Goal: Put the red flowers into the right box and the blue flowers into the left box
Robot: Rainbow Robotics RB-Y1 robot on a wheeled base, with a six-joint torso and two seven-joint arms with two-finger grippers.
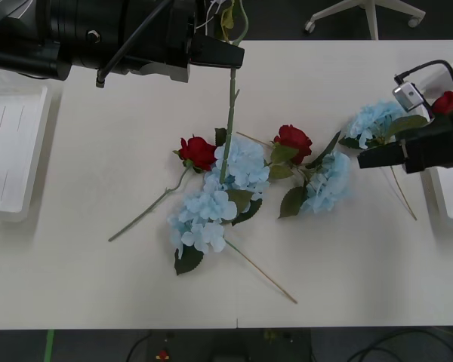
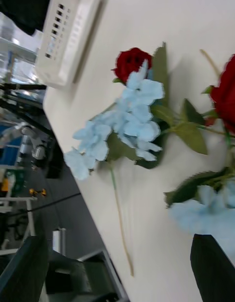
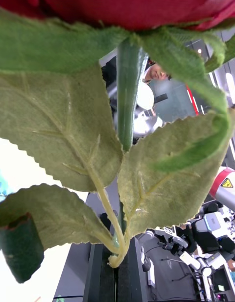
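A: While the left hand [image 1: 225, 54] is up at the far side of the counter [image 1: 98, 286], what can go wrong first?

B: The biggest danger is the wrong box. This hand is shut on the thin stem [image 1: 231, 121] of a red rose [image 3: 127, 3], and the left box [image 1: 7, 151] is the nearer one to it. The right box [image 1: 449, 192] is well apart, at the other edge of the counter. If it lets go on its own side, a red one lands where the blue ones belong.

A: And on the way across?

B: The blue flowers [image 1: 208, 215] and the red flowers [image 1: 198, 151] lie tangled in the middle, with leaves and stems crossing. The held stem hangs long, down over a blue head; I cannot tell if it touches. If the arm travels low, I think the stem rakes the heap and drags flowers with it.

A: Does the right hand [image 1: 374, 158] matter?

B: Yes. It hovers wide open and holds nothing, just over a blue head [image 1: 374, 121] beside the right box. It stands in the path, so the two arms can meet there.

A: The smallest risk?

B: The grip itself. The fingers [image 3: 103, 277] pinch only the smooth stem below the leaves, so the heavy bloom can swing or slip out.
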